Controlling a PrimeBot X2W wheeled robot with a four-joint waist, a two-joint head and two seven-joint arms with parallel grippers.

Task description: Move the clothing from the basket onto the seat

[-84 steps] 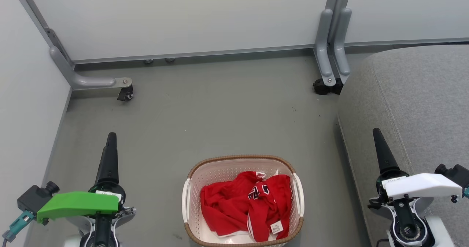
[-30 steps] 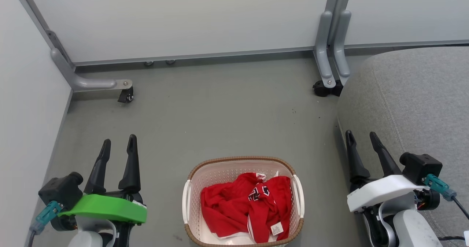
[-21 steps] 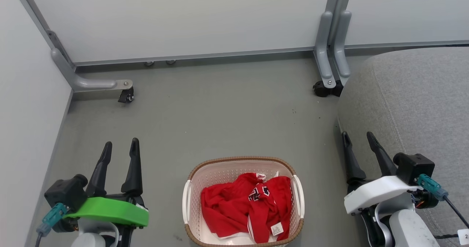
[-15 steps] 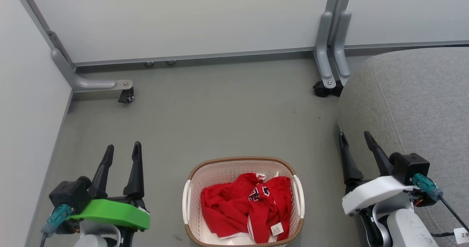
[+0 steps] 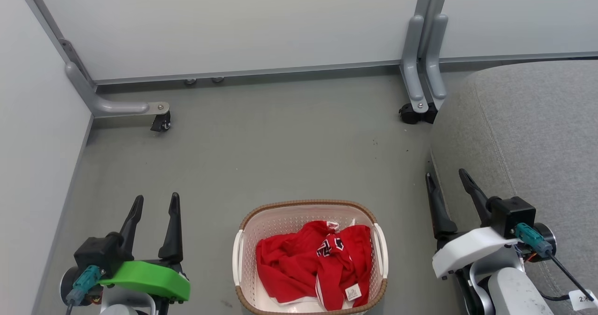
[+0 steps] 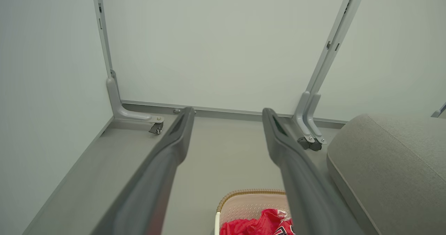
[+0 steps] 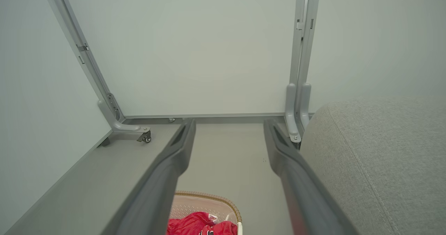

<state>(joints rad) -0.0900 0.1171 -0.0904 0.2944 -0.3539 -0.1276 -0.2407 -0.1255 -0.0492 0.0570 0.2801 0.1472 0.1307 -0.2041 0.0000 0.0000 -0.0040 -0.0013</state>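
Red clothing point(image 5: 299, 263) bunched in basket point(image 5: 306, 204), lettering point(image 5: 329, 246) partly hidden, tag point(image 5: 352, 290) unreadable

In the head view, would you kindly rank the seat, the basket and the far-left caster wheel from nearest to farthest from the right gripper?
1. The seat, directly beside the right gripper, on its right.
2. The basket, on the floor to its left.
3. The caster wheel, far left by the partition.

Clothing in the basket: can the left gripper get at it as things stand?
Probably yes. The left gripper is open and empty beside the basket, whose top is uncovered; the clothing lies heaped inside with nothing over it.
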